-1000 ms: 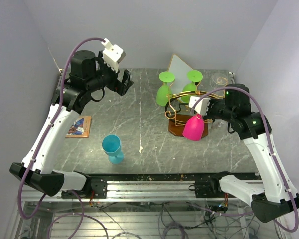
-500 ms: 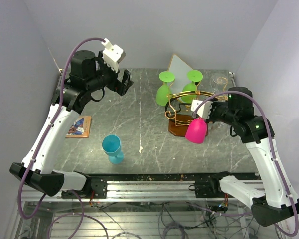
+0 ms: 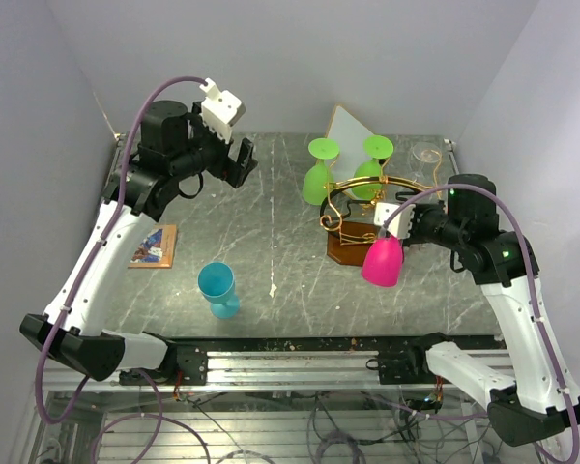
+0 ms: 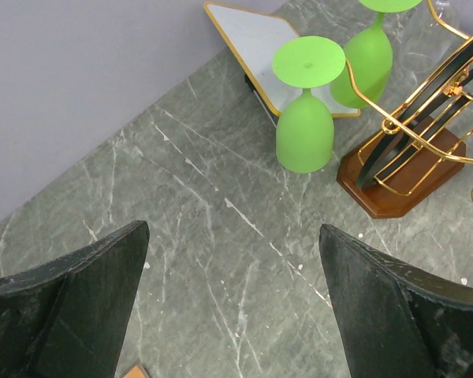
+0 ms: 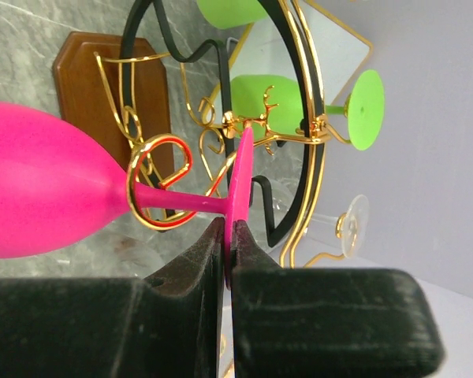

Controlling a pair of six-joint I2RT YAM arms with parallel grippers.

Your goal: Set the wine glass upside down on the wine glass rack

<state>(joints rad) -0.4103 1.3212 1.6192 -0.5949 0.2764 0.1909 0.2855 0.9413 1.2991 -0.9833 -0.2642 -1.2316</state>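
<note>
My right gripper (image 3: pixel 394 220) (image 5: pixel 228 228) is shut on the round foot of a pink wine glass (image 3: pixel 382 259) (image 5: pixel 39 203), which hangs bowl down. In the right wrist view its stem passes through a curled gold loop of the wine glass rack (image 5: pixel 154 189). The gold wire rack (image 3: pixel 362 198) stands on a brown wooden base (image 3: pixel 346 253) (image 4: pixel 402 169). My left gripper (image 3: pixel 234 159) (image 4: pixel 232 252) is open and empty, high above the table's back left. A teal wine glass (image 3: pixel 217 288) stands upright on the table at the front left.
Two green glasses (image 3: pixel 319 174) (image 3: pixel 372 159) (image 4: pixel 305 118) hang upside down at the rack's back. A clear glass (image 3: pixel 425 155) (image 5: pixel 343 228) hangs at its right. A white gold-edged diamond panel (image 3: pixel 346 128) stands behind. A small picture tile (image 3: pixel 153 246) lies at the left.
My right gripper has moved the pink glass a little toward the front. The left arm has barely moved.
</note>
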